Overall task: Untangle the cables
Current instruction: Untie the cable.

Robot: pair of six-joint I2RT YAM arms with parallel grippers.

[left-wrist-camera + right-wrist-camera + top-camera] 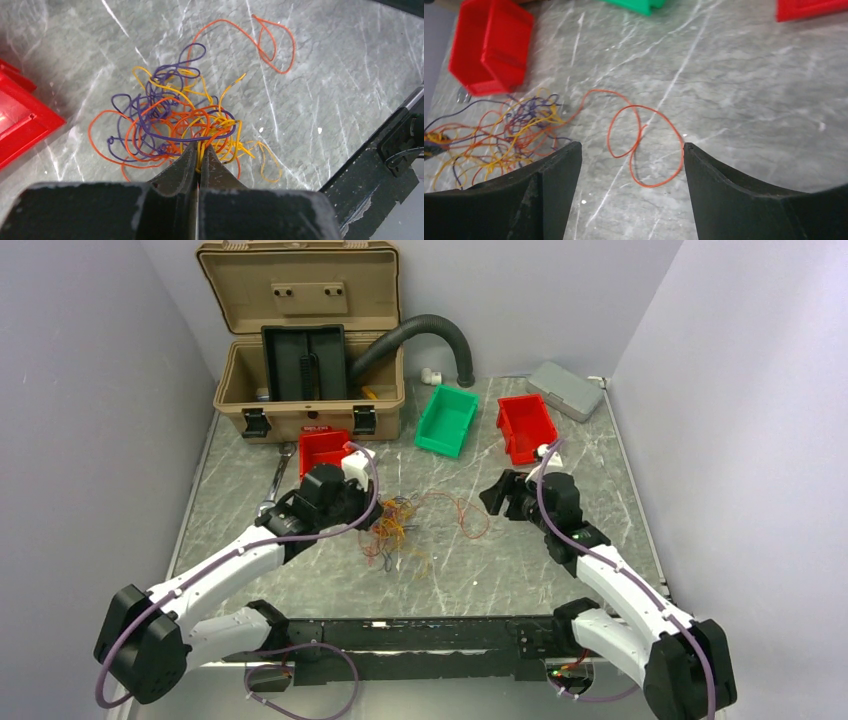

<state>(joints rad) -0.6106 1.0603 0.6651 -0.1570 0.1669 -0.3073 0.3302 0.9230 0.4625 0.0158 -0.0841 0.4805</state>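
Left gripper (198, 150) up close: matte black fingers, scuffed grey at the edges, tapering to blunt tips, clenched together with a few yellow and orange strands pinched in the seam. The cables (175, 120) are hair-thin glossy wires in orange, yellow and purple, knotted in a loose flat nest just ahead of those tips. One orange strand curls out far beyond the fingertips into a double loop. A red bin (20, 115), smooth plastic, sits off to the fingers' left. Table (340, 65) is grey-green marble-look with white veins. Right gripper (631, 150) is released, its two broad black fingers spread wide, with the long orange loop lying on the table between and just ahead of them, not touched. The nest sits beyond the left finger in that view. Only the left wrist view shows the pinch. Only the right wrist view shows the orange loop framed by open fingers. The top view shows a green bin (447, 420), a tan hard case (300, 300) with its lid up and a ribbed black hose (430, 330), all well beyond both grippers.
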